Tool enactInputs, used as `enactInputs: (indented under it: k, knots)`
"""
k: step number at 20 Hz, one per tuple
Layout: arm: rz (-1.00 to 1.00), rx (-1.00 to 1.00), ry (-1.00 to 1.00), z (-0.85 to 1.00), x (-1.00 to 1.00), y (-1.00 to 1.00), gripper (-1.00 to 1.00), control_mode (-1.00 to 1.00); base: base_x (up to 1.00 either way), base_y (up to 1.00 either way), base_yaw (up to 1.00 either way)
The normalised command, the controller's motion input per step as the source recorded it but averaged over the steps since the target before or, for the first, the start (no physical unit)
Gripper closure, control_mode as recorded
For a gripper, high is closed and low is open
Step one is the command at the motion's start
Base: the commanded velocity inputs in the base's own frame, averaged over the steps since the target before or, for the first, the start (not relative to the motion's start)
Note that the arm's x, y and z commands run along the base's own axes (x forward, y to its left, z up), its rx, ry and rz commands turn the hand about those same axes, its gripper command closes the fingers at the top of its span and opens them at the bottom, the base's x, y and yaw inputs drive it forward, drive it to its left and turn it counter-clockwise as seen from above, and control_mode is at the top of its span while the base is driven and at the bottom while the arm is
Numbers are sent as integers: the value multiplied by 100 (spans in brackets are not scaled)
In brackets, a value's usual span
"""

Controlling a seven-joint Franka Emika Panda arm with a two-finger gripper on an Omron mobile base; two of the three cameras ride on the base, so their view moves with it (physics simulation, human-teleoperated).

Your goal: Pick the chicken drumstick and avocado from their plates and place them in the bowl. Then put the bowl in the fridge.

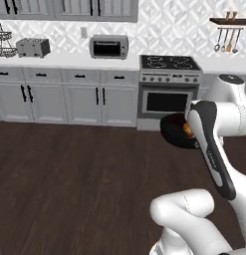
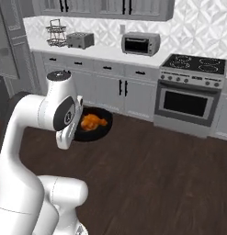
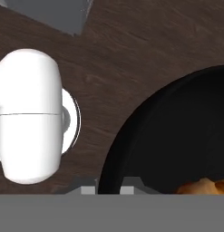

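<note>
Left base view, left to right: black wire dish rack (image 1: 2,40) at the far left of the white countertop (image 1: 69,61), then a silver two-slot toaster (image 1: 33,47), then a silver toaster oven with a dark glass door (image 1: 109,47). Grey panelled base cabinets with black handles (image 1: 64,97) run under the counter. Right of them, a stainless range with black cooktop and dark oven window (image 1: 169,84). Top right: a dark wall shelf with hanging utensils (image 1: 228,35). Dark brown wood-plank floor (image 1: 69,179) fills the foreground.

Obstruction: the white arm's forearm and dark joint cover the right side of the bowl in the left base view; in the right base view the arm's upper link hides the bowl's left part.

Round, deep, glossy near-black bowl (image 1: 175,130) is held up off the floor, in front of the range in the left base view and in front of the base cabinets in the right base view (image 2: 94,125). Small orange-brown roasted chicken drumstick (image 2: 93,121) lies inside it, lumpy, narrow end toward the right. The hand view shows the bowl's dark rim and black interior (image 3: 177,136), with an orange sliver of drumstick (image 3: 202,186) at bottom right.

Gripper (image 3: 109,190): two small light grey fingertips pinched on the bowl's rim, one either side of the wall.

Avocado: cannot tell whether it's in the bowl; interior too dark.
</note>
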Motion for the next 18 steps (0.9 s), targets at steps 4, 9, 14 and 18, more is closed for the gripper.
enactInputs:
  k: [4, 9, 14, 18]
  knots:
    - [0, 0, 0, 0, 0, 0, 100, 100, 100, -24, 45]
    - [0, 0, 0, 0, 0, 0, 100, 100, 100, -15, 53]
    - [0, 0, 0, 0, 0, 0, 100, 100, 100, -17, 73]
    - [0, 0, 0, 0, 0, 0, 100, 100, 100, -16, 76]
